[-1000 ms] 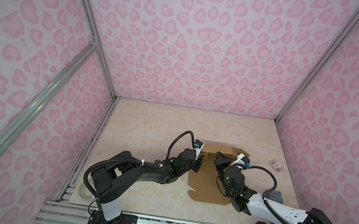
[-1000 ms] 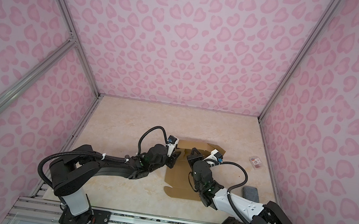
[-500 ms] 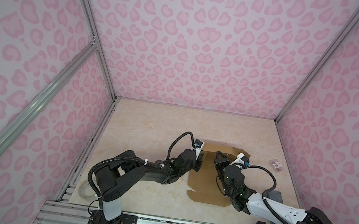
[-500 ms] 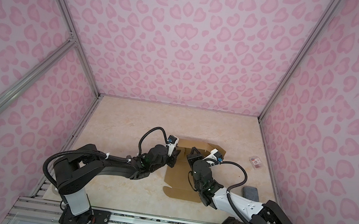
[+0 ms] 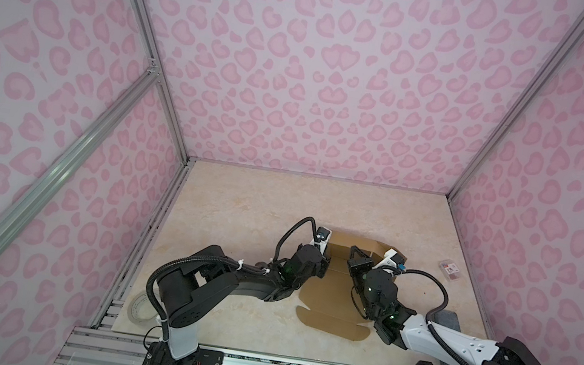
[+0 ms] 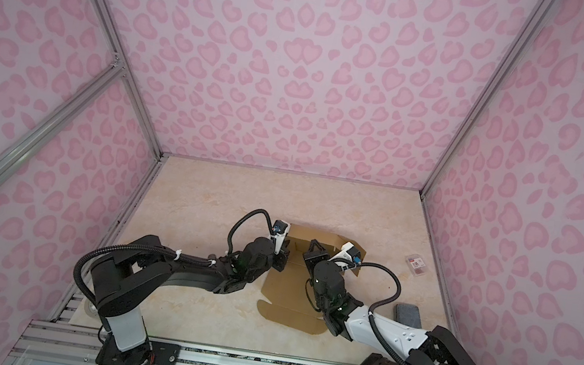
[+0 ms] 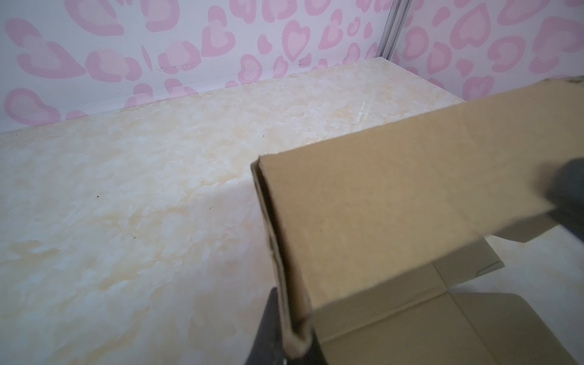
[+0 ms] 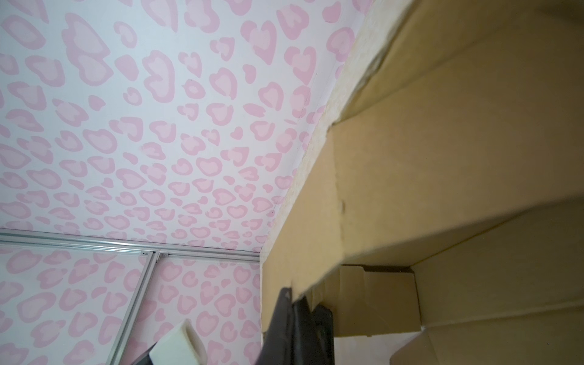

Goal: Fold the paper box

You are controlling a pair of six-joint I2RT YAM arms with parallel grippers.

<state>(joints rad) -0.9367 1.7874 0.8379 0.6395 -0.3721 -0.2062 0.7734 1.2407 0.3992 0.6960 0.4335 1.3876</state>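
On my desk [image 5: 237,214] the paper box [image 5: 326,304] lies partly folded, right of the middle, with its far flaps raised. My left tool [image 7: 294,339] is clenched on a doubled side wall. My right tool [image 8: 300,316] pinches a raised flap's edge. A small packet [image 5: 449,271] lies well apart.
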